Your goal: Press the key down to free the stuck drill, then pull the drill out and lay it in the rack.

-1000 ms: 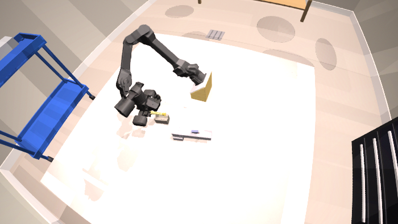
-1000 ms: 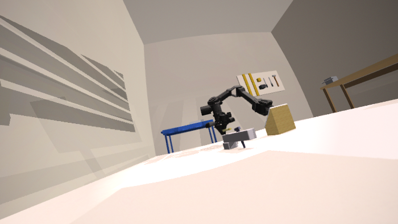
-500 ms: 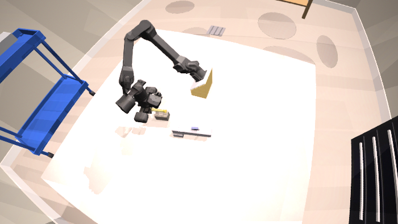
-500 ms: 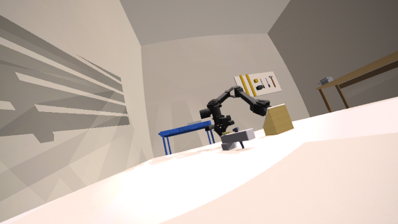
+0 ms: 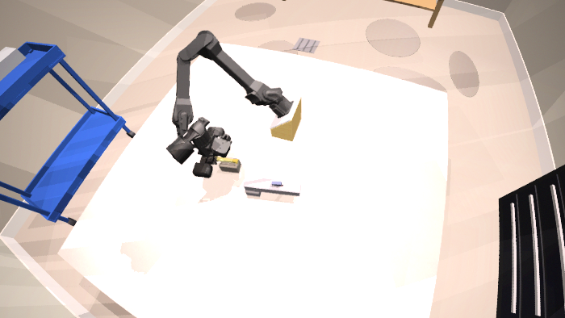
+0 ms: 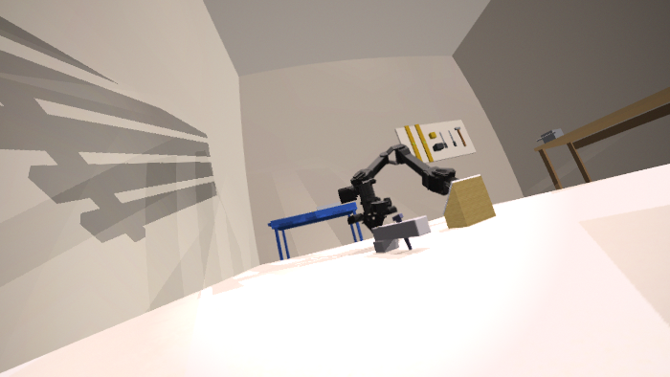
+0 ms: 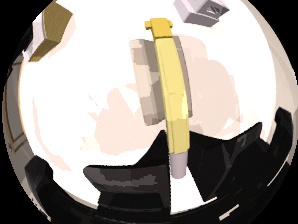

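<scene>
The yellow drill has a grey round end, and a wider yellow block at its far end. My gripper is shut on the grey end. The drill reaches over the grooved grey-beige rack, roughly along its length; whether it touches the rack is unclear. The grey fixture stands beyond, apart from the drill. A dark blue key sits on the fixture's top. In the exterior view the drill and rack are hidden.
The arm's base is mounted on a wooden wedge block behind the rack and fixture. A blue cart and a black cabinet stand off to the sides.
</scene>
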{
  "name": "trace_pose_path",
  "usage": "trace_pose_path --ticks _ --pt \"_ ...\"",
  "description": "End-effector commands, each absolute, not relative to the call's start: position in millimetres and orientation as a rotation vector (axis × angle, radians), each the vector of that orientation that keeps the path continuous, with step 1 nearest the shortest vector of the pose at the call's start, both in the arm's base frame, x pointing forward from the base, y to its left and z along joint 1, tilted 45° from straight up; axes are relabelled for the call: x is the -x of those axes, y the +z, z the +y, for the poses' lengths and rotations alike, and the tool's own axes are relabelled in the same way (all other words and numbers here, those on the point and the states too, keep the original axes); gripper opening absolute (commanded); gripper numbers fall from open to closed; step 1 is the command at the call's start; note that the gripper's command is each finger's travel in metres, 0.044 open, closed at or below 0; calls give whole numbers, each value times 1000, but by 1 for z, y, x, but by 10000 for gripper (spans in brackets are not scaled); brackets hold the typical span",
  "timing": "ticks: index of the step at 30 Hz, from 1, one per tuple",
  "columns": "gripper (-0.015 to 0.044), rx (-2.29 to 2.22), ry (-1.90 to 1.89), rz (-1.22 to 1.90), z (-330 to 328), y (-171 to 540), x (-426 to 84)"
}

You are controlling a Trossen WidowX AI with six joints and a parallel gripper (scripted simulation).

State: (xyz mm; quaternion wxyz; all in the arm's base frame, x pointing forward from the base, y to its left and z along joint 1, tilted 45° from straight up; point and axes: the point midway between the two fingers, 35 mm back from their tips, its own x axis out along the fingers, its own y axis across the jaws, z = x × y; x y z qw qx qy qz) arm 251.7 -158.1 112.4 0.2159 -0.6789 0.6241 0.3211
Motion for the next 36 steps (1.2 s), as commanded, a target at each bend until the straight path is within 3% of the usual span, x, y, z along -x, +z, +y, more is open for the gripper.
trace_pose_path --ticks 1,32,36 --pt "0 1883 904 1727 -162 107 -251" --pt "0 1884 904 1728 -173 90 -250" --pt "105 1891 881 1732 -174 97 -252"
